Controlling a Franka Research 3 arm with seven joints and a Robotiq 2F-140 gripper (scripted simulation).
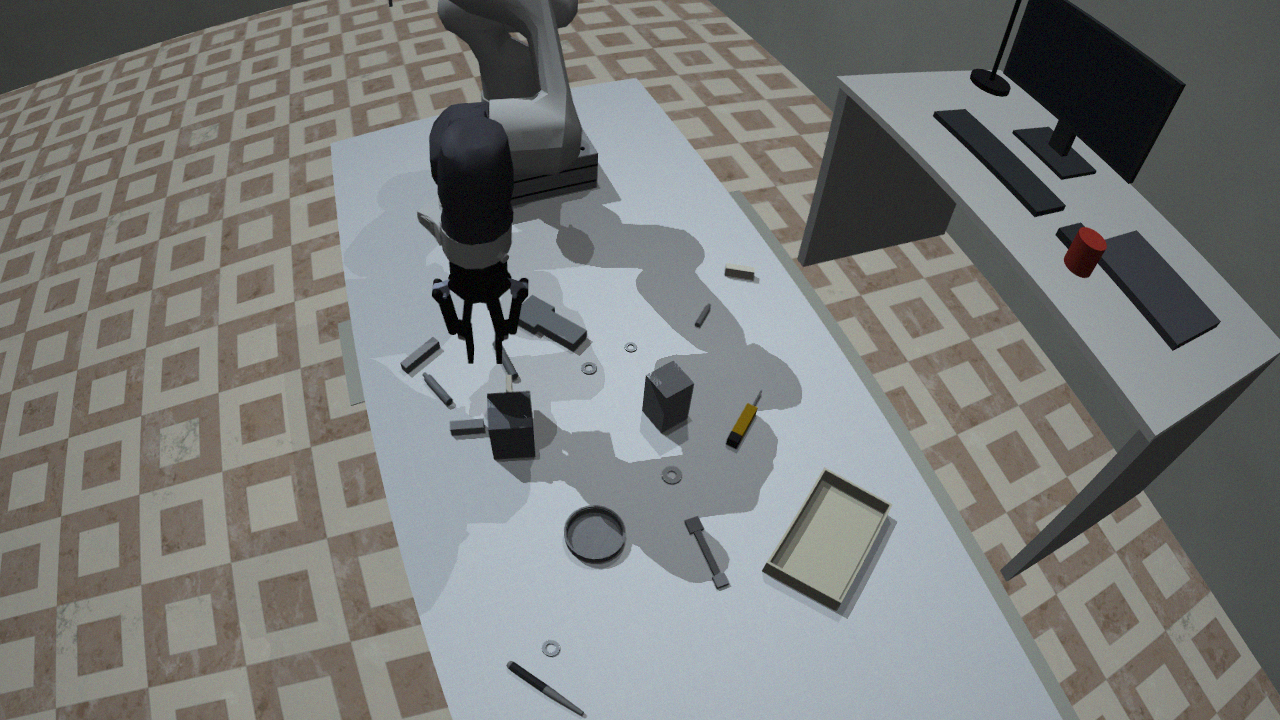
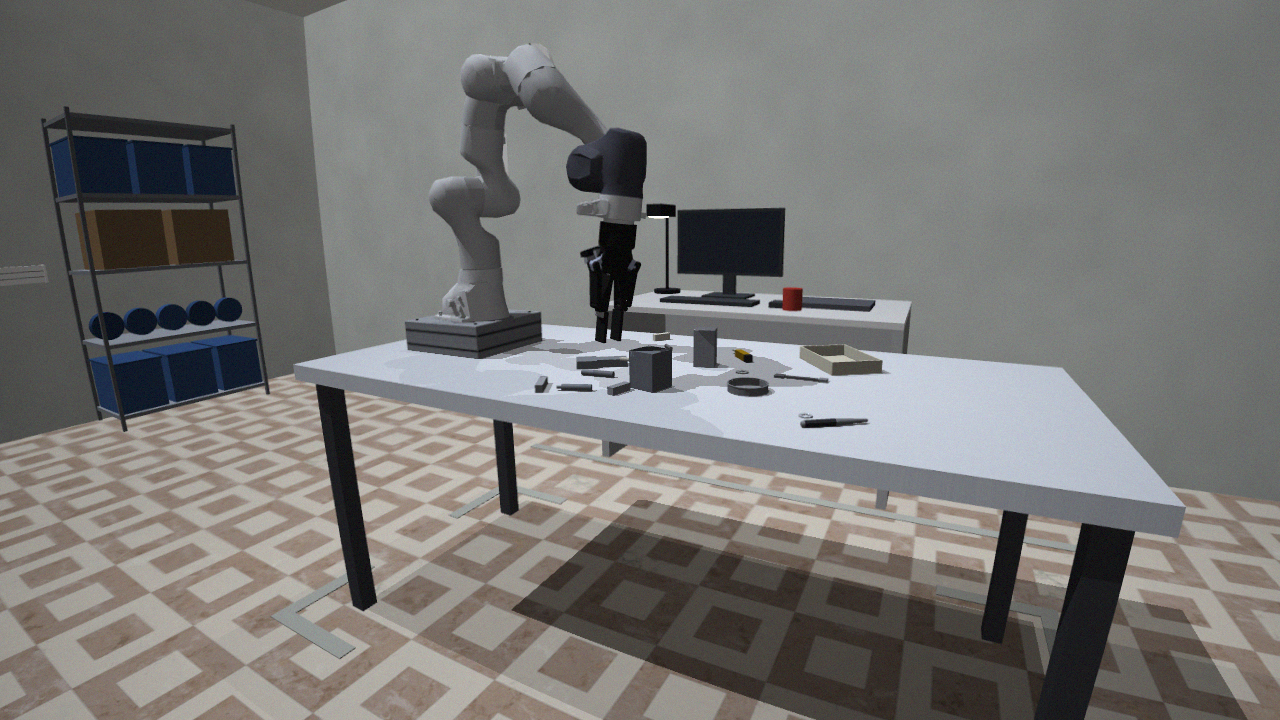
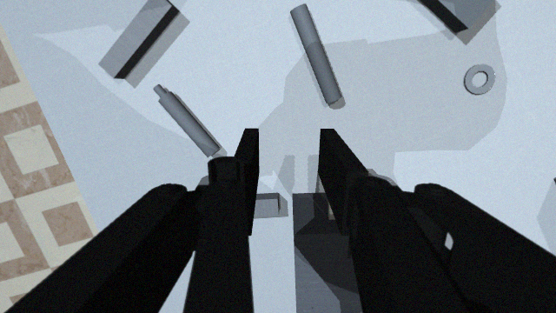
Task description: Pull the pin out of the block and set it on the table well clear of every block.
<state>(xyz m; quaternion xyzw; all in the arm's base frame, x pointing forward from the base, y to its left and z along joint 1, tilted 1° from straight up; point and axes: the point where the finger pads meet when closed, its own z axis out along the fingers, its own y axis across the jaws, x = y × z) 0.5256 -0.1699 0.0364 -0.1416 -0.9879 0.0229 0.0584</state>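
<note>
The pin's block (image 1: 510, 425) is a dark cube on the left-middle of the table; it also shows in the exterior view (image 2: 649, 368) and low in the wrist view (image 3: 313, 226). A thin cream pin (image 1: 509, 383) sticks up from its top. In the wrist view only a sliver of the pin (image 3: 330, 209) shows beside the right finger. My gripper (image 1: 486, 356) hangs upright above the block, a little to the robot-base side, fingers pointing down (image 2: 608, 338). The fingers stand partly open with a clear gap (image 3: 288, 135), and nothing is between them.
A second dark block (image 1: 666, 395) stands to the right. Loose rods (image 3: 316, 54) (image 3: 188, 121), a small bar (image 1: 466, 427) against the pin's block, an L-shaped bar (image 1: 553, 322), washers, a round dish (image 1: 594, 534), a screwdriver (image 1: 742, 420) and a tray (image 1: 827, 539) lie around.
</note>
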